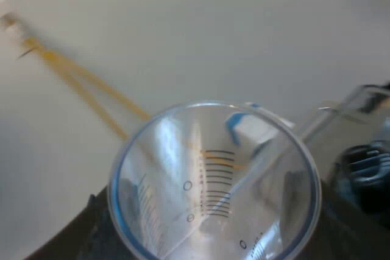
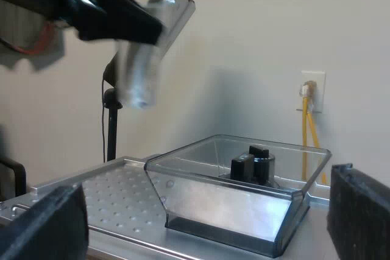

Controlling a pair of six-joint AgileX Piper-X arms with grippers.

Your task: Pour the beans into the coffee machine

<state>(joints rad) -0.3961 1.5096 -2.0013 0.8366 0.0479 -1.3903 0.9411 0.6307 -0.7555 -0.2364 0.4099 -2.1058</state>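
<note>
My left gripper (image 1: 213, 245) is shut on the clear measuring glass (image 1: 213, 181), dark fingers on both sides of it. I look into its mouth past black scale marks and see no beans inside. From the right wrist view the glass (image 2: 143, 59) hangs tilted in the left gripper (image 2: 113, 19), above the espresso machine's metal top (image 2: 103, 196). The clear bean hopper (image 2: 244, 202) stands open on that top, with a black part (image 2: 253, 165) at its middle. My right gripper (image 2: 201, 217) is open, level with the hopper and holding nothing.
A pale wall stands behind the machine. Yellow cables (image 2: 309, 126) hang from a wall socket (image 2: 312, 86) beyond the hopper, and the cables (image 1: 85, 83) also run behind the glass. A black stand (image 2: 111, 126) rises behind the machine's top.
</note>
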